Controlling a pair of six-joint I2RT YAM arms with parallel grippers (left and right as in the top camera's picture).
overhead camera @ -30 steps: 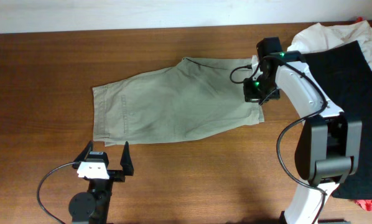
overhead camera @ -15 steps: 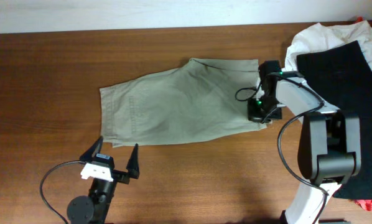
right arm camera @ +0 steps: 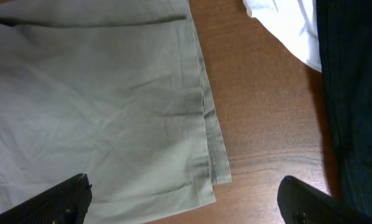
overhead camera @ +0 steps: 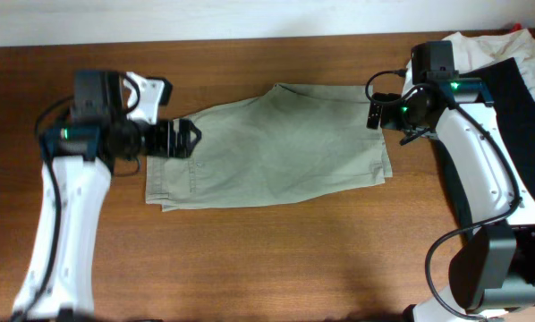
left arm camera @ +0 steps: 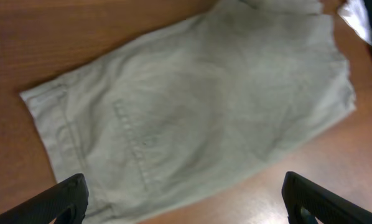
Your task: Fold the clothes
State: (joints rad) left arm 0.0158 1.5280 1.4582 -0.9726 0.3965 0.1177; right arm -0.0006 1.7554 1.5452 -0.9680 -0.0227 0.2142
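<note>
Khaki shorts [overhead camera: 267,148] lie flat across the wooden table, folded lengthwise, waistband to the left and leg hems to the right. My left gripper [overhead camera: 189,140] hovers open over the waistband end; in the left wrist view the shorts [left arm camera: 192,106] spread beneath its wide-apart fingertips [left arm camera: 68,199]. My right gripper [overhead camera: 377,114] is open above the hem end, holding nothing. Seen from the right wrist, the hem corner of the shorts [right arm camera: 204,168] lies between the spread fingertips [right arm camera: 313,202], on the table.
A pile of other clothes sits at the right edge: a white garment [overhead camera: 464,49] and a black one [overhead camera: 509,116], also visible as white cloth [right arm camera: 285,25] and black cloth [right arm camera: 354,93]. A red item [overhead camera: 531,293] peeks in at the bottom right corner.
My right gripper has opened, let go of the shorts' hem and lifted toward the back. My left arm has swung from the front table edge to the waistband end.
</note>
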